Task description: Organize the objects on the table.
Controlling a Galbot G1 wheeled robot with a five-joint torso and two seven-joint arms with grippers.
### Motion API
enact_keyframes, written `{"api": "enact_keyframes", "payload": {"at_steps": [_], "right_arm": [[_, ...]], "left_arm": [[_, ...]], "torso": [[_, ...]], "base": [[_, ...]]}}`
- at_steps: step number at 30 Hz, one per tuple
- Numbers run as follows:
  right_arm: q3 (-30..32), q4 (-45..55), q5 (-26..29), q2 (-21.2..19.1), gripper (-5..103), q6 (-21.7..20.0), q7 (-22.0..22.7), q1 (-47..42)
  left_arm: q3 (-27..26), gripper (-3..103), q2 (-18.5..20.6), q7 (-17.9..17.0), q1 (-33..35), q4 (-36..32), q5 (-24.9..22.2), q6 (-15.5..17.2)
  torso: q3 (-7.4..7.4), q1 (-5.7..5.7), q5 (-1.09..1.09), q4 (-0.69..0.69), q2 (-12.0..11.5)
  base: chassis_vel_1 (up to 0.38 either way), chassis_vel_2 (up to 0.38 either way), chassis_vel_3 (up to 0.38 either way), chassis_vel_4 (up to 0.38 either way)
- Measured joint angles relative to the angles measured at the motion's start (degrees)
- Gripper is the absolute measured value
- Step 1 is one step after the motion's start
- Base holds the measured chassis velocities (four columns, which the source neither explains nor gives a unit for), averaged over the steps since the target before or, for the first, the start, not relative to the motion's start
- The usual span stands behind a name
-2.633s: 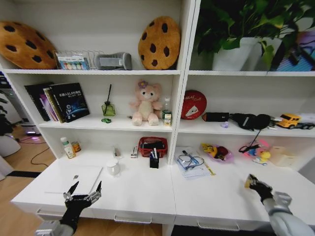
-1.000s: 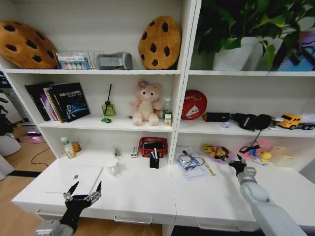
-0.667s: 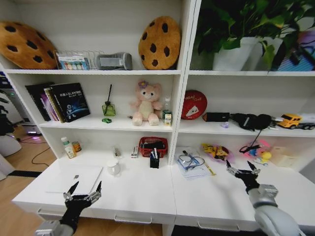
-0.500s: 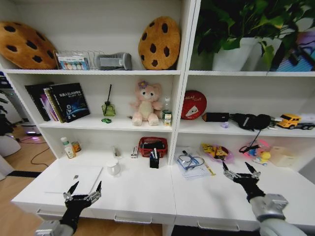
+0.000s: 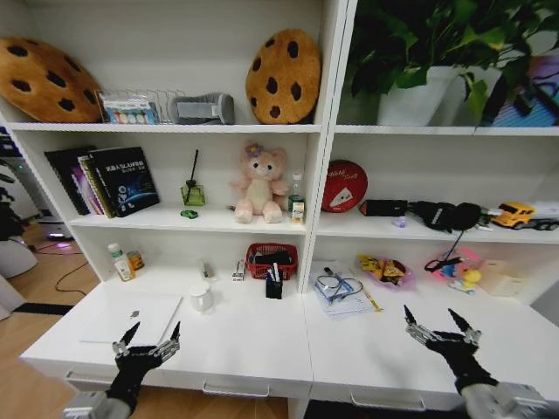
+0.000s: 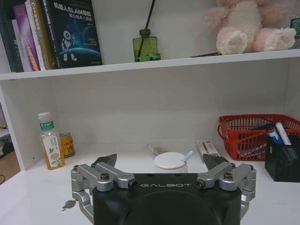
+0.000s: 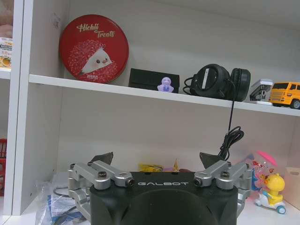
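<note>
On the left of the white table (image 5: 253, 342) lies the slim silver laptop (image 5: 131, 317), lid shut. My left gripper (image 5: 147, 339) hovers open at the front edge just in front of it. A clear green-labelled bottle (image 5: 116, 262) (image 6: 49, 146) stands at the back left. White and blue pens stick out of a black holder (image 5: 274, 285) (image 6: 281, 163). A yellow packet (image 5: 382, 266) (image 7: 151, 167) rests in a pink bowl (image 5: 403, 280). My right gripper (image 5: 434, 321) is open over the right front of the table, holding nothing. A tiny green item (image 5: 189, 214) lies on the shelf above.
A white cup (image 5: 202, 298) (image 6: 171, 161), a red basket (image 5: 271, 258) and a bagged bundle of papers (image 5: 339, 292) line the back of the table. Toys (image 5: 460, 271) sit at the back right. Shelves above hold books, a plush bear, a red tin (image 7: 93, 49) and headphones (image 7: 220, 82).
My right gripper carried a yellow thing from the right front to the pink bowl, let it go there, and drew back open toward the front edge. The left arm stayed still.
</note>
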Motion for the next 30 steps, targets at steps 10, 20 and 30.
{"api": "enact_keyframes", "payload": {"at_steps": [10, 20, 30], "right_arm": [[-0.1, -0.3, 0.0, -0.1, 100, 0.0, 0.0, 0.3], [-0.2, -0.4, 0.0, -0.2, 100, 0.1, 0.0, 0.4], [-0.3, -0.5, 0.0, -0.2, 100, 0.1, -0.1, 0.5]], "left_arm": [[0.0, 100, 0.0, 0.0, 0.0, 0.0, 0.0, 0.0], [0.0, 100, 0.0, 0.0, 0.0, 0.0, 0.0, 0.0], [0.0, 100, 0.0, 0.0, 0.0, 0.0, 0.0, 0.0]], "torso": [[0.00, 0.00, 0.00, 0.00, 0.0], [0.00, -0.01, -0.01, -0.01, 0.0], [0.00, -0.01, 0.01, -0.01, 0.0]], "base": [[0.000, 0.000, 0.000, 0.000], [0.114, 0.131, -0.139, -0.121], [0.251, 0.258, -0.253, -0.251]]}}
